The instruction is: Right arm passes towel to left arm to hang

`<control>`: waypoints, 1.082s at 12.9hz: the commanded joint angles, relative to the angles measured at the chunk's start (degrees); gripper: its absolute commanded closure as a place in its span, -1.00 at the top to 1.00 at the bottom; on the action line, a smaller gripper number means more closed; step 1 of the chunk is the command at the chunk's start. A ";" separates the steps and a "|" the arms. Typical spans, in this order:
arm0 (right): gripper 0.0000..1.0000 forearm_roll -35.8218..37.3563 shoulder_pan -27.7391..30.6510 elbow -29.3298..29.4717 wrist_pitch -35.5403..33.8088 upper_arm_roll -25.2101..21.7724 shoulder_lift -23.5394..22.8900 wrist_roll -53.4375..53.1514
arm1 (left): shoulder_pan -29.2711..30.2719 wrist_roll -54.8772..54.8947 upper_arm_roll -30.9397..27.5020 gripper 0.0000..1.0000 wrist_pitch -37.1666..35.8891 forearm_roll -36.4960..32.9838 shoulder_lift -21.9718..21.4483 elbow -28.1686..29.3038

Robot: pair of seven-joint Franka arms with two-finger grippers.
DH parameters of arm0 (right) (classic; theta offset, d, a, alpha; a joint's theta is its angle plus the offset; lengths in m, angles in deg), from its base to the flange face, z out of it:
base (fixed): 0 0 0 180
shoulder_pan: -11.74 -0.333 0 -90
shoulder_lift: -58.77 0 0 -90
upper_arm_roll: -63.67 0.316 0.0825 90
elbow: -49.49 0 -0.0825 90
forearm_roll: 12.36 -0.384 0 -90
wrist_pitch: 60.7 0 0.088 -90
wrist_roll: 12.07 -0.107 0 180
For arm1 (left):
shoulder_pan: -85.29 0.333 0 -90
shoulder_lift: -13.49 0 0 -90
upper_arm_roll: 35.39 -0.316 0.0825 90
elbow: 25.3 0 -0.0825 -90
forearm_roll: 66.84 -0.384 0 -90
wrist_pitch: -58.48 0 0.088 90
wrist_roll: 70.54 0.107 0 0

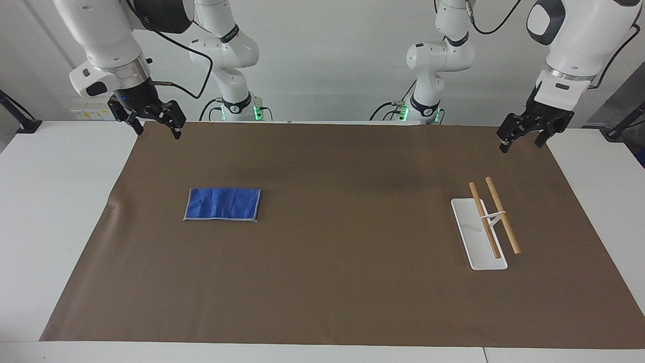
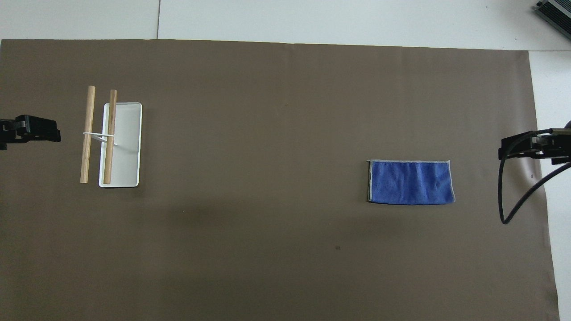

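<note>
Up over the middle of the mat's side edge at its own end of the table, the right gripper [image 1: 155,122] hangs with fingers spread and nothing between them. Overhead, only its black tip [image 2: 531,146] pokes in from the edge, with a black cable looping below it, so most of the right arm is cut off there.

The towel [image 1: 222,204] lies flat on the brown mat [image 1: 322,292], below that gripper and slightly nearer the robots, well apart from it. It's a bright-blue folded rectangle with a thin pale-grey stitched edge and a few soft creases on top [image 2: 411,182].

The left gripper [image 1: 521,136] waits over the middle of the mat's other side edge, fingers also apart and empty. Below it and toward the mat's middle sits a white-based rack [image 1: 478,234] with two wooden rails. Can't make out any readable writing or logos anywhere.
</note>
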 commanded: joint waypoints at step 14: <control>1.00 -0.24 -0.53 -13.82 16.07 0.11 1.81 1.13 | 0.27 -0.29 0.27 1.00 -0.44 -0.82 -1.19 1.18</control>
